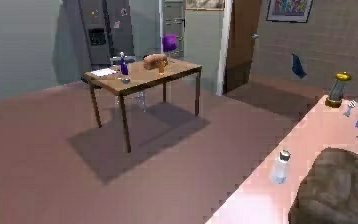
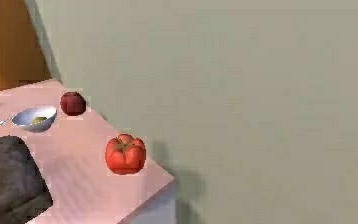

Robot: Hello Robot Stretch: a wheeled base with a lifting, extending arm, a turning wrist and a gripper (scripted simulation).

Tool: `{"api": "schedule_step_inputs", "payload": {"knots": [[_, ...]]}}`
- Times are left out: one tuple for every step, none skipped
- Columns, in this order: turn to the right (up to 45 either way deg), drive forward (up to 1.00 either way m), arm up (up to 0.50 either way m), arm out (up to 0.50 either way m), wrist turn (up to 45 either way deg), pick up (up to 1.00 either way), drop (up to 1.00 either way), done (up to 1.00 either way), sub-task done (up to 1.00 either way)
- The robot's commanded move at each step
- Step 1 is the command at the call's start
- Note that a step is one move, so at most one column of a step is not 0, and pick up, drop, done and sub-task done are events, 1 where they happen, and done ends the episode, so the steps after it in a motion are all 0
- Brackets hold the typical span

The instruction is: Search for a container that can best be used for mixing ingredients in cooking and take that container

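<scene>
Arm side view is showing a pale bowl (image 2: 34, 119) sitting on the pink counter (image 2: 87, 190) near the left edge, holding perhaps something yellowish, too small to name. A dark red fruit (image 2: 73, 103) is lying just beside it, a tomato (image 2: 125, 154) farther along. A dark lumpy mass (image 2: 9, 185) is being cut off at the corner. Nothing is letting me tell the gripper's state.

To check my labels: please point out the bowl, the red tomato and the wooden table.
bowl (image 2: 35, 126): arm side view, its front wall.
red tomato (image 2: 125, 154): arm side view, middle of its front.
wooden table (image 1: 152, 76): forward view, bare part of its top.
</scene>
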Motion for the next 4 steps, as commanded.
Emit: {"api": "schedule_step_inputs", "payload": {"knots": [[-33.0,0.00,0.00,0.00,0.0,0.00,0.00,0.00,0.00],[0.0,0.00,0.50,0.00,0.0,0.00,0.00,0.00,0.00],[0.0,0.00,0.38,0.00,0.0,0.00,0.00,0.00,0.00],[0.0,0.00,0.00,0.50,0.0,0.00,0.00,0.00,0.00]]}}
